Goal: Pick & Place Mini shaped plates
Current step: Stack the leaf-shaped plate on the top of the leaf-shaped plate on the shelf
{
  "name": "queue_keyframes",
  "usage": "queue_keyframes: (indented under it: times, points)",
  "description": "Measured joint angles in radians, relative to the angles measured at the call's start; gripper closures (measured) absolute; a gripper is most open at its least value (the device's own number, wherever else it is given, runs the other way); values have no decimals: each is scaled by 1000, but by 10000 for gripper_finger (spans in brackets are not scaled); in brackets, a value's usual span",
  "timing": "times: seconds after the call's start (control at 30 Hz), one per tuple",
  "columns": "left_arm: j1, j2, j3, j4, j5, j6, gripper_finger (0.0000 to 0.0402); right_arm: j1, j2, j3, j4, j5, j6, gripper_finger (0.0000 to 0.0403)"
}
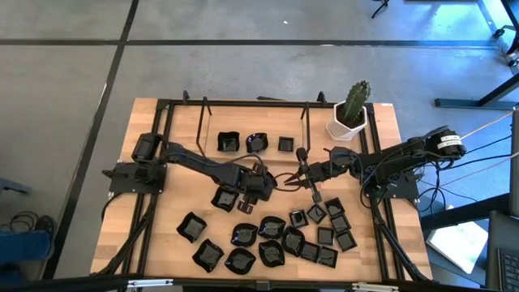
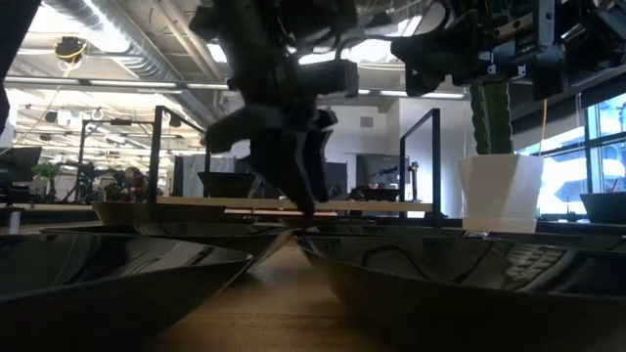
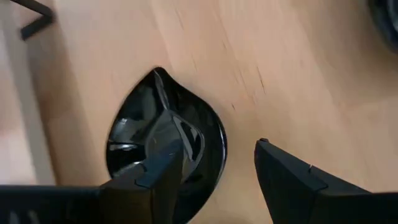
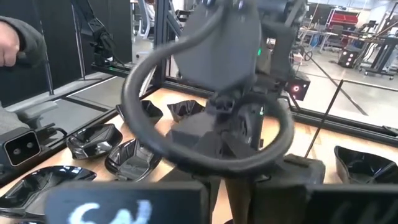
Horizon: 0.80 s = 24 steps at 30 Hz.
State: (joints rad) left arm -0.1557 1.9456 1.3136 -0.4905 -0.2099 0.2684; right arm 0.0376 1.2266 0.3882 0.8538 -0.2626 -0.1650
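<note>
Left gripper (image 3: 217,180) is seen with its fingers spread apart, one finger over a teardrop-shaped black dish (image 3: 165,140) resting on the wooden table (image 3: 298,68); nothing is gripped. Near the white cactus pot (image 1: 347,123), toward the table's middle, the right gripper (image 1: 304,177) is held nearly closed and empty, as far as can be judged. Three dishes (image 1: 255,143) are lined up beside the pot, while the many remaining mini shaped plates (image 1: 284,239) are scattered farther from it, so most work appears left. No readable writing is found.
</note>
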Motion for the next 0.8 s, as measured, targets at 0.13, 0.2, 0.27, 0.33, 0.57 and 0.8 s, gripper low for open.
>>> queue_keyframes:
  times: [0.13, 0.2, 0.27, 0.33, 0.57, 0.8]
  points:
    - [2, 40, 0, 11, -21, 11, 212, 0, 0, 0, -2, 0, 0, 374]
    - [4, 49, 0, 31, -45, 14, 212, 0, 0, 0, -2, 0, 0, 374]
    - [7, 55, 0, 29, -57, 23, 211, 0, 0, 0, -2, 0, 0, 374]
    - [13, 55, 0, 28, -57, 20, 213, 0, 0, 0, -2, 0, 0, 374]
    - [39, 61, 0, 33, -48, -16, 231, 0, 0, 0, -2, 0, 2, 374]
    - [47, 67, -2, 51, -12, -21, 254, 0, 0, 0, -3, -1, 3, 374]
